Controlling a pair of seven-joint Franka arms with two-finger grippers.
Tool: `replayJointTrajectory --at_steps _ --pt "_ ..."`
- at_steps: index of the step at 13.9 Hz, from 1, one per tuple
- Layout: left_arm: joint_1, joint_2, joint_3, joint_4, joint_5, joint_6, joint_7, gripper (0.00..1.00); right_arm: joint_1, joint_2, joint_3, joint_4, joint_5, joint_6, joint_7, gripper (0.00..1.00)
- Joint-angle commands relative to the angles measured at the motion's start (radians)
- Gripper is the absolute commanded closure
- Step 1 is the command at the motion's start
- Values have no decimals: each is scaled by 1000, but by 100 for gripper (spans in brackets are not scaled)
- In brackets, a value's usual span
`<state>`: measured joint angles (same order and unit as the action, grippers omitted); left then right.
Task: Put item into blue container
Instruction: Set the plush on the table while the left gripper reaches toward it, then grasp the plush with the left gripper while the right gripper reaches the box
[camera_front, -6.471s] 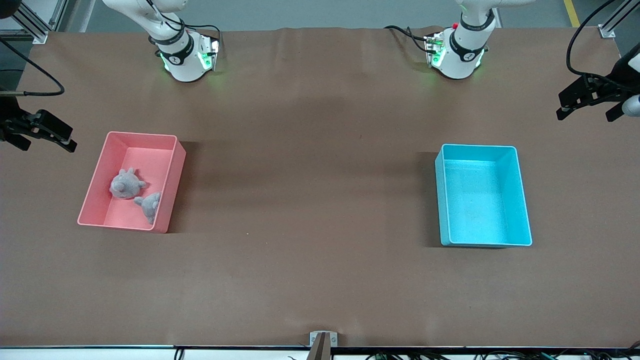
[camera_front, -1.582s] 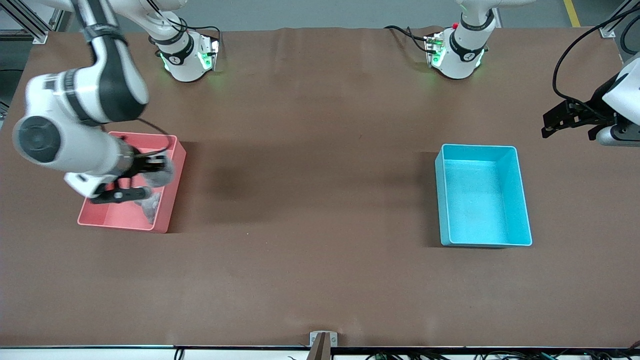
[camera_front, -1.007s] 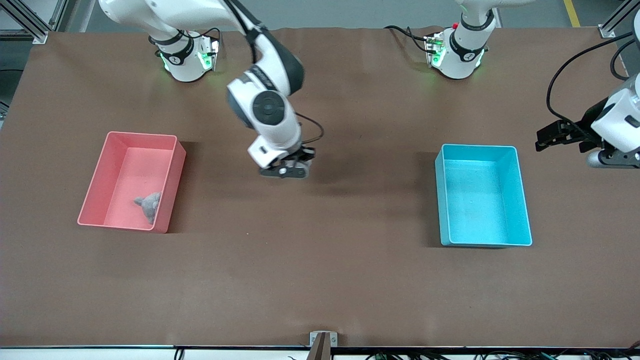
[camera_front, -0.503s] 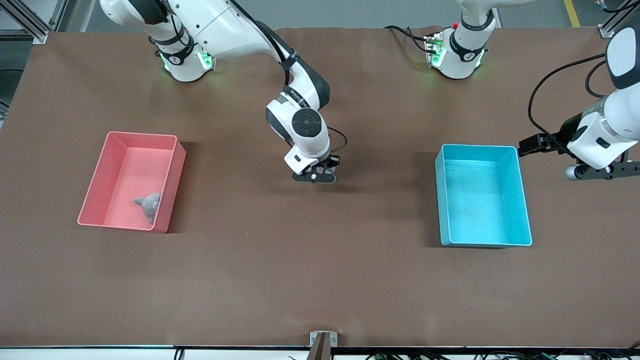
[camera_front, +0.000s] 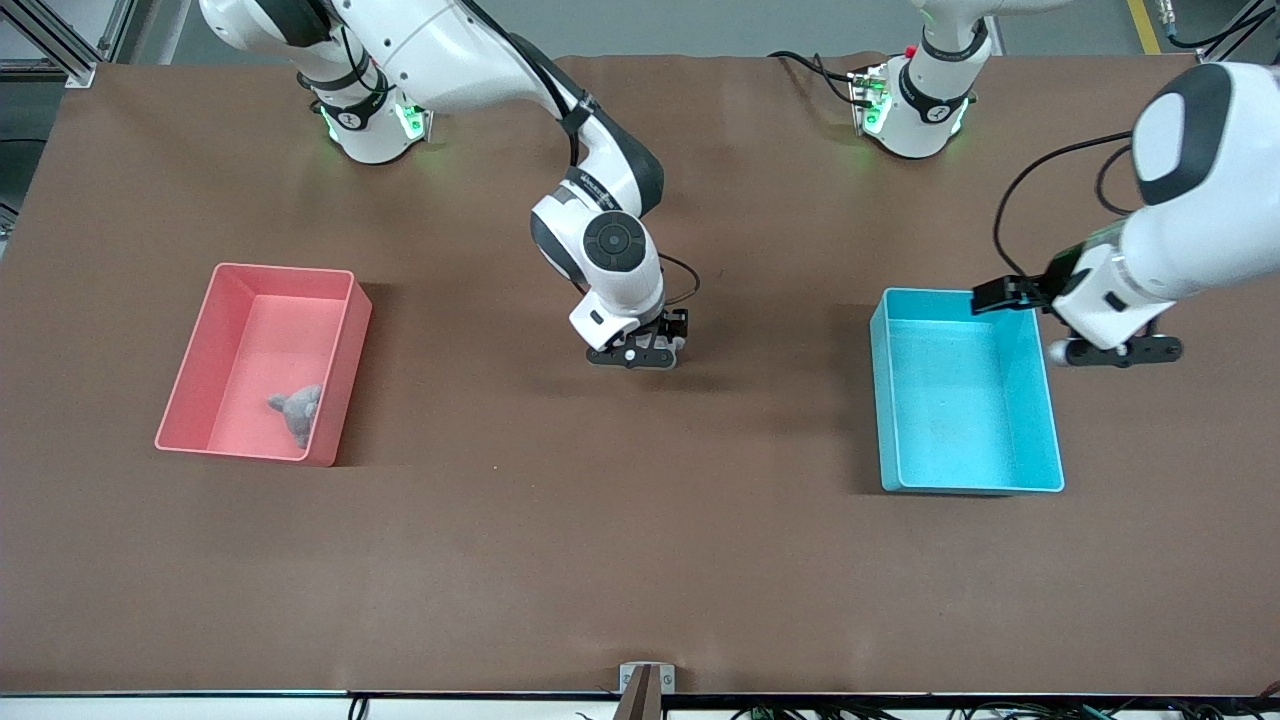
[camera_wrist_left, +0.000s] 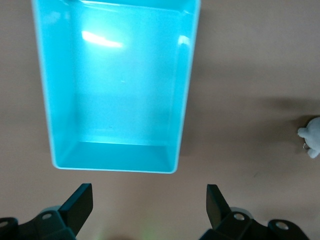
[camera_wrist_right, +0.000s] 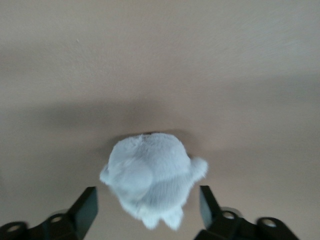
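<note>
A pale grey plush toy (camera_wrist_right: 150, 177) sits between the spread fingers of my right gripper (camera_wrist_right: 148, 205), which is open and touches it on neither side. The gripper (camera_front: 640, 355) hangs low over the middle of the table and hides the toy in the front view. The toy (camera_wrist_left: 312, 142) also shows in the left wrist view, apart from the blue container (camera_wrist_left: 115, 85). That container (camera_front: 965, 400) stands empty toward the left arm's end. My left gripper (camera_front: 1115, 352) is open, holds nothing, and hovers just outside the container's rim; its fingers (camera_wrist_left: 80, 202) frame bare table.
A pink bin (camera_front: 345, 380) stands toward the right arm's end with a second grey plush toy (camera_front: 297, 410) inside. A small metal bracket (camera_front: 646, 680) sits at the table edge nearest the front camera.
The right arm lifted one plush out of the pink bin and carried it to the table's middle. The left arm swung in from the table's end toward the blue container.
</note>
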<state>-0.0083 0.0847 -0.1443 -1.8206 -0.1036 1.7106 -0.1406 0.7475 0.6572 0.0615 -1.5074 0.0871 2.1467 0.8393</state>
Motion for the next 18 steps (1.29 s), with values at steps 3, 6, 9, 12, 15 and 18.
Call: replayJointTrajectory --at_steps 3,6,9,12,15,18 --pt "-22 65 -133 -37 -11 96 -104 0 -124 -233 -2 19 3 -373 -67 0" --pt "-123 168 -185 -29 -5 205 -304 0 -265 -341 -2 -6 2 -522 -317 0" --pt "-249 283 -184 71 4 247 -402 0 -451 -447 -2 -114 2 -536 -727 0" --pt "-337 392 -184 184 18 251 -460 1 -658 -461 -2 -187 2 -474 -1178 0" --pt "-396 483 -182 236 25 320 -540 4 -801 -455 0 -324 3 -226 -1535 0" --pt "-450 544 -178 236 31 411 -594 8 -893 -403 0 -410 8 9 -1800 0"
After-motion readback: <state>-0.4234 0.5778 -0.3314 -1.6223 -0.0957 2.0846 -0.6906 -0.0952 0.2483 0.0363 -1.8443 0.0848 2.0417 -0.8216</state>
